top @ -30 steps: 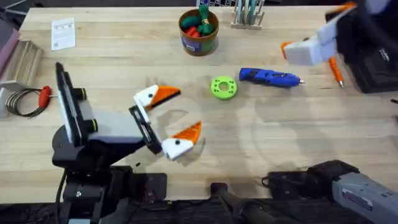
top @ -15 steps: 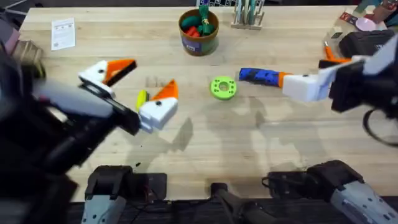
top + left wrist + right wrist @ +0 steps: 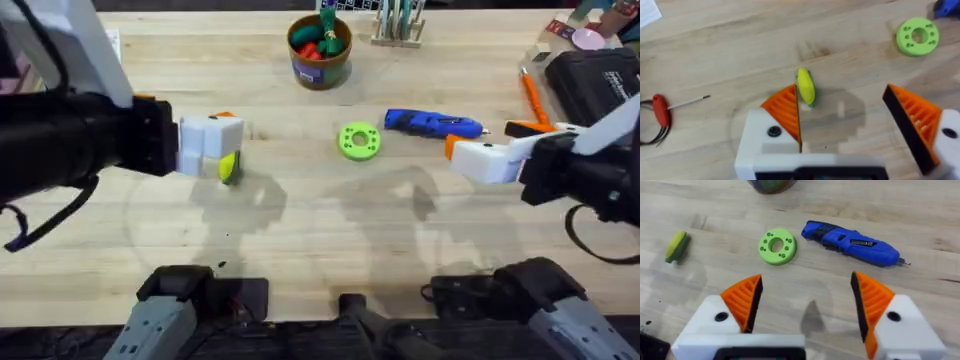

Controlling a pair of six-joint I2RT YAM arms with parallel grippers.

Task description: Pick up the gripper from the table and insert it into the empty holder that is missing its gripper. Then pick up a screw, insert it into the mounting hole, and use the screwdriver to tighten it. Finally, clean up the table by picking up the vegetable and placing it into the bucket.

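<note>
Left gripper (image 3: 845,117) hangs over the counter (image 3: 300,230), fingers spread wide and empty, w/ the yellow-green vegetable (image 3: 805,86) lying just ahead of its left finger, which is still well above it. Right gripper (image 3: 805,302) also spread and empty; blue screwdriver (image 3: 852,242) lies ahead of it, green disc (image 3: 777,245) just beside that. Both wrist views show orange fingers on both mounts, so the fitting and screw steps look done. Left, by my read: grab the vegetable, carry it to the bucket (image 3: 319,50) well beyond, which already holds toys.
</note>
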